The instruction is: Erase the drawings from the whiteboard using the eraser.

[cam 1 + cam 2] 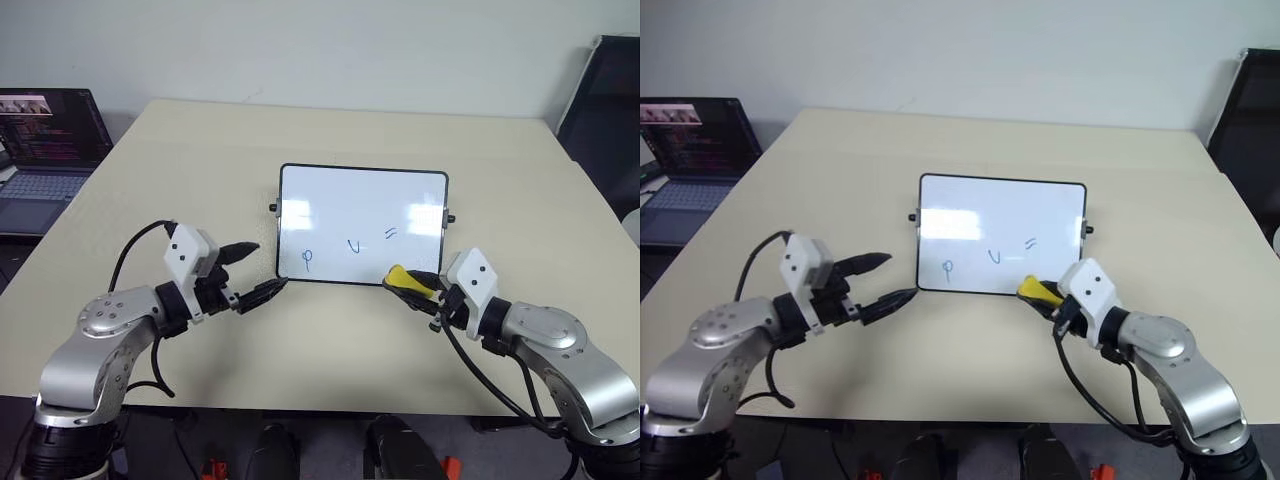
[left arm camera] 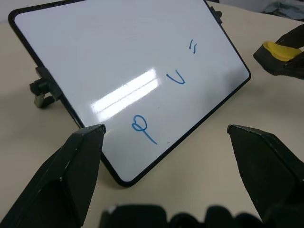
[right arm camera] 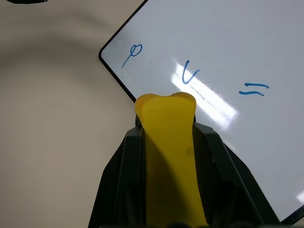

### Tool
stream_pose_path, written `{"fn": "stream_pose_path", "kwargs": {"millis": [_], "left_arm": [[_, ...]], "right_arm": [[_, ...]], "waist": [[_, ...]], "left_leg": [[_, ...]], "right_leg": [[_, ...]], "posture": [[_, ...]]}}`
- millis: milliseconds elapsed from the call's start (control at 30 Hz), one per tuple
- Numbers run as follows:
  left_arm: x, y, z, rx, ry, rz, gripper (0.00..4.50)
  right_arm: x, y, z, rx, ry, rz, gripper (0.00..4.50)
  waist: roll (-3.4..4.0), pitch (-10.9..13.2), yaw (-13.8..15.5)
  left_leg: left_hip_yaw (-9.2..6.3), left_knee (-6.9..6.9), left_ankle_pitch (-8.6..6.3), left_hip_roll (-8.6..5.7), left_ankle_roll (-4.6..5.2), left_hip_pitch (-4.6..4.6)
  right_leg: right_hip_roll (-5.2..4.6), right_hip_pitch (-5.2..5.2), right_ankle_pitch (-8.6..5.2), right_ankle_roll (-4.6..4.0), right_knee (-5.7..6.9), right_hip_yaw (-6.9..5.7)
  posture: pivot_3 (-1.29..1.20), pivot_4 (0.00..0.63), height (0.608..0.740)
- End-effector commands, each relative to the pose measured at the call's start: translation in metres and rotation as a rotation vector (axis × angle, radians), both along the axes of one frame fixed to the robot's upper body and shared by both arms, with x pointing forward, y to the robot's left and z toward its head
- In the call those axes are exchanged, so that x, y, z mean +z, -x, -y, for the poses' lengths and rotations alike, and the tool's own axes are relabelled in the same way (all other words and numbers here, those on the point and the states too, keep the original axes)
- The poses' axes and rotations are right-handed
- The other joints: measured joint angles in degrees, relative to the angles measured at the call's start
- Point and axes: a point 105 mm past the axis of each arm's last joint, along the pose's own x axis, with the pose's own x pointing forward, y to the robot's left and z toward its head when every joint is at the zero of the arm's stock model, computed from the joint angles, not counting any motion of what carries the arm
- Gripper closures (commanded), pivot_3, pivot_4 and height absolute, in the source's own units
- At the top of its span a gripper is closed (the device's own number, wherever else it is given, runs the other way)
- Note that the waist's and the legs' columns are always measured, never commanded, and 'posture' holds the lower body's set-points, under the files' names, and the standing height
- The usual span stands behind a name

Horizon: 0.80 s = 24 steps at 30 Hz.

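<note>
The whiteboard point(image 1: 362, 222) stands propped up on the tan table with blue drawings near its front edge: a loop point(image 1: 307, 259), a V shape point(image 1: 353, 245) and two short dashes point(image 1: 390, 234). My right gripper point(image 1: 418, 288) is shut on the yellow eraser point(image 1: 404, 278), which hangs at the board's front right corner; in the right wrist view the eraser point(image 3: 168, 156) sits between the jaws, its tip reaching over the board's edge. My left gripper point(image 1: 252, 270) stands open just off the board's front left corner, nothing between its fingers point(image 2: 80, 161).
A dark laptop point(image 1: 45, 150) with a lit screen stands off the table's far left side. A black screen point(image 1: 605, 100) is at the far right. The table point(image 1: 330, 340) spreads wide behind the board.
</note>
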Motion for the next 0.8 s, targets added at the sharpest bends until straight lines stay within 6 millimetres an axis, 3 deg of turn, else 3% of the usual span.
{"fn": "stream_pose_path", "kwargs": {"millis": [33,233,433,533,733,800], "left_arm": [[0.013,0.002,0.009,-0.029,-0.016,0.049,0.0],[0.014,0.003,0.016,-0.059,-0.029,0.047,0.0],[0.013,0.002,0.02,-0.087,-0.037,0.045,0.0],[0.015,0.0,0.022,-0.106,-0.036,0.048,0.0],[0.015,-0.003,0.03,-0.164,-0.053,0.061,0.0],[0.015,-0.003,0.032,-0.175,-0.054,0.063,0.0]], "right_arm": [[0.008,0.003,-0.006,0.044,0.001,0.033,3.49],[0.012,-0.001,-0.009,0.038,-0.003,0.063,3.49],[0.018,-0.021,-0.014,-0.012,0.038,0.153,3.49],[0.023,-0.04,-0.019,-0.067,0.057,0.22,3.49],[0.029,-0.085,-0.01,-0.263,0.121,0.318,3.49],[0.028,-0.091,-0.009,-0.284,0.127,0.316,3.49]], "waist": [[0.0,0.0,0.0],[-0.01,0.0,0.0],[-0.02,0.0,0.0],[-0.01,0.0,0.0],[-0.01,0.0,0.1],[-0.01,0.0,0.1]], "left_leg": [[0.0,0.0,0.0,0.0,0.0,0.0],[0.0,-0.02,0.0,0.0,0.0,0.0],[0.0,-0.01,0.0,0.0,0.0,0.0],[0.0,-0.01,0.0,0.0,0.0,0.0],[0.0,-0.03,0.0,-0.01,0.0,-0.01],[-0.01,-0.05,0.0,-0.01,0.0,-0.01]], "right_leg": [[0.0,0.0,0.0,0.0,0.0,-0.01],[0.0,0.01,0.0,0.0,0.0,-0.02],[0.0,-0.01,0.0,0.0,0.01,-0.02],[0.01,-0.01,0.0,0.0,0.02,-0.03],[0.0,0.0,0.01,0.0,0.02,-0.03],[0.01,0.01,0.0,0.01,0.03,-0.05]], "posture": [[0.0,0.15,0.74],[0.0,0.15,0.74],[0.0,0.15,0.74],[0.0,0.15,0.74],[0.0,0.15,0.74],[0.0,0.15,0.74]]}}
